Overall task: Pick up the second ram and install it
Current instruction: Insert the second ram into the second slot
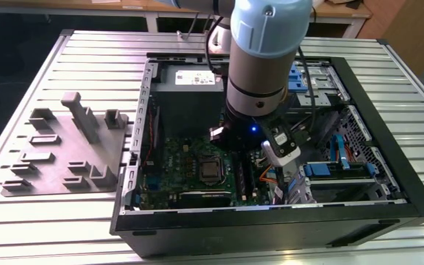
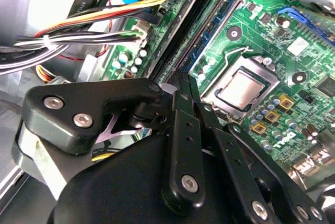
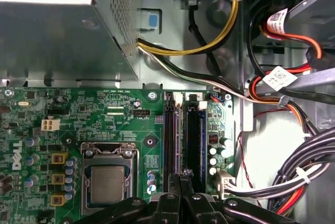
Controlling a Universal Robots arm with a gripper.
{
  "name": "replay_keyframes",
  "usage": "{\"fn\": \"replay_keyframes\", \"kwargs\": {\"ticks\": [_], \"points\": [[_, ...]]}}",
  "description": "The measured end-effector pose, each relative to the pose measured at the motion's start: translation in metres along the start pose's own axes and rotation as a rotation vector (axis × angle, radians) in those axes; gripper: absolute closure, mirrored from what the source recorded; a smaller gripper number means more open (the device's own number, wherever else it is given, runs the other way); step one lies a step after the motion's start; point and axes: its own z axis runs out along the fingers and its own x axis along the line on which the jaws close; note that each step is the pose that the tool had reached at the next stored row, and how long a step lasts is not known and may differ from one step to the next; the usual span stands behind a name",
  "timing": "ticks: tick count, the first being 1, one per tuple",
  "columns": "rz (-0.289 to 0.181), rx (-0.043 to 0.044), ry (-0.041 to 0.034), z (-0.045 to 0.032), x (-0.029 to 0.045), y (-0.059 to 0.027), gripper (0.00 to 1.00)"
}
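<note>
Second ram [image 3: 170, 130] upright on white-lettered motherboard [image 3: 104, 111], closed claw [image 3: 181, 176] at its end

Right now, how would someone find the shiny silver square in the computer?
Look inside the open black computer case on the slatted table, at its green board. The silver square lies in a metal frame beside the long black slots; the board's only shiny square.

Glare whitens the power supply [image 3: 52, 35], while the case [image 1: 271, 226] interior lies shadowed.

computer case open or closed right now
Open: no cover on it, and the motherboard lies bare inside the case.
</note>
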Motion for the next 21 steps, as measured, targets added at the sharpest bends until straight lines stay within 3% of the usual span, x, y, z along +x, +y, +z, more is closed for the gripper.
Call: {"fn": "replay_keyframes", "kwargs": {"ticks": [4,9,21], "points": [[0.000,0.0007,-0.0001,-0.0050,-0.0003,0.0003,0.89],[0.001,0.0090,0.0000,-0.0053,-0.0003,0.0003,0.89],[0.002,0.0090,-0.0001,-0.0037,-0.0002,0.0002,0.89]]}}
